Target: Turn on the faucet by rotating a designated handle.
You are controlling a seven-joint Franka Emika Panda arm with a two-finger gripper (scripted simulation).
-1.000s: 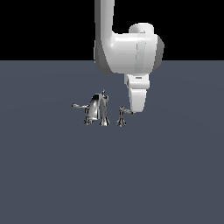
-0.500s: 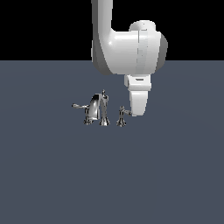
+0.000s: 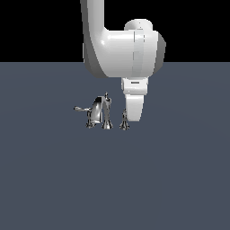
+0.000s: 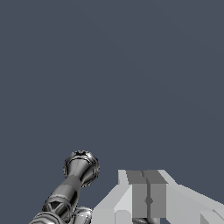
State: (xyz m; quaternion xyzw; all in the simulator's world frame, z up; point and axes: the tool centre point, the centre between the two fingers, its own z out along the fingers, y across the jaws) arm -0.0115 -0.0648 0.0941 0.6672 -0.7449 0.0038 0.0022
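The small chrome faucet stands on the grey floor, its arched spout topped by a knob. A longer curled lever sticks out toward the exterior view's left. The handle, a short chrome lever on its slim flared pedestal, stands apart on the exterior view's right of the spout. My gripper hangs point-down right beside the handle, on its right in the exterior view; I cannot tell whether they touch. In the wrist view the fingers are pressed together, holding nothing, with the handle next to my gripper.
A flat grey-blue floor spreads all around the faucet. The bulky white arm hangs above and behind the faucet. Beyond the floor's far edge is black.
The gripper tip has come slightly lower beside the handle and the wrist has shifted a little. The faucet and its handles look unmoved.
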